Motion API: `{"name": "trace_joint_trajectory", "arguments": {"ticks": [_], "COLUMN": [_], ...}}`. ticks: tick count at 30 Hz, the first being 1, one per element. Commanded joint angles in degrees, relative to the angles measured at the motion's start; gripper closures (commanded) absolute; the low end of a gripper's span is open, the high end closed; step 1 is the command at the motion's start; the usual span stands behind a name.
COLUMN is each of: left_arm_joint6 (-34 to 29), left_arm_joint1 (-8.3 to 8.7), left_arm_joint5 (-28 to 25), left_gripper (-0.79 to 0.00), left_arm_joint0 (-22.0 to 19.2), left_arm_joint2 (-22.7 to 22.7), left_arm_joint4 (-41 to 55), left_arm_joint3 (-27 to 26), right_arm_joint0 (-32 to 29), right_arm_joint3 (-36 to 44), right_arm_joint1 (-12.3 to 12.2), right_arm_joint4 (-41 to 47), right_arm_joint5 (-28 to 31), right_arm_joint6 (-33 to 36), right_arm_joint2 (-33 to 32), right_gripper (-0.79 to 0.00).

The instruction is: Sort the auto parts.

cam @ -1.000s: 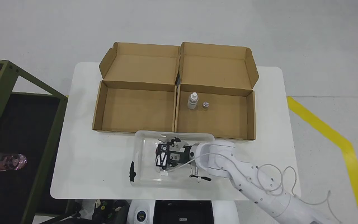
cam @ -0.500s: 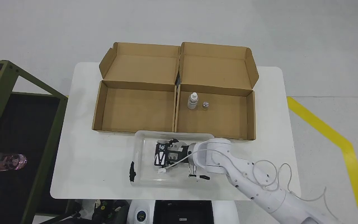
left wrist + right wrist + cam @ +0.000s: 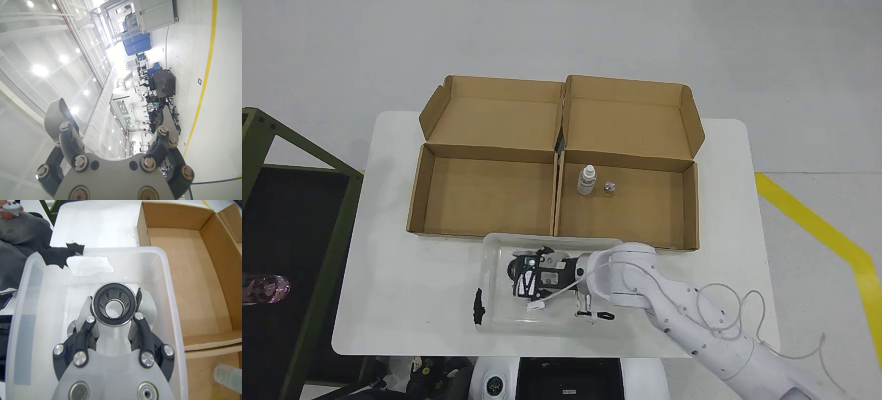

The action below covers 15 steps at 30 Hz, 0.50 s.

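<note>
My right gripper (image 3: 526,279) is inside the clear bin (image 3: 490,262) at the table's (image 3: 392,280) 6 o'clock, apparently gripping a dark part (image 3: 520,277). Two open boxes sit toward 12. The 11 o'clock box (image 3: 482,195) is bare, and the 1 o'clock box (image 3: 662,215) holds a white bottle (image 3: 586,180) and a metal piece (image 3: 609,186) just beside it.

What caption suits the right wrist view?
Right tool grips a metal sleeve inside the clear bin, beside a cardboard box.

White table (image 3: 387,250), green metal frame (image 3: 312,150), yellow floor stripe (image 3: 822,228).
</note>
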State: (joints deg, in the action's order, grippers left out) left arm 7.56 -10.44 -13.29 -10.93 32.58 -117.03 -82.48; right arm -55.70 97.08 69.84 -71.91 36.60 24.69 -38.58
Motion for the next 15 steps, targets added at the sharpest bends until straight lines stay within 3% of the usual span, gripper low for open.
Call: {"name": "trace_joint_trajectory", "arguments": {"ticks": [1, 15], "left_arm_joint6": [0.0, 0.0], "left_arm_joint1": [0.00, 0.00], "left_arm_joint5": [0.0, 0.0], "left_gripper": [-0.785, -0.785], "left_arm_joint0": [0.0, 0.0], "left_arm_joint2": [0.0, 0.0], "left_arm_joint4": [0.0, 0.0], "left_arm_joint3": [0.0, 0.0], "right_arm_joint0": [-0.4, -3.9], "right_arm_joint3": [0.9, 7.5], "right_arm_joint1": [-0.2, -1.7], "right_arm_joint4": [0.3, 1.9], "right_arm_joint5": [0.4, 1.7], "right_arm_joint6": [0.0, -2.4], "right_arm_joint2": [-0.8, -7.2], "right_gripper": [0.000, 0.000]}}
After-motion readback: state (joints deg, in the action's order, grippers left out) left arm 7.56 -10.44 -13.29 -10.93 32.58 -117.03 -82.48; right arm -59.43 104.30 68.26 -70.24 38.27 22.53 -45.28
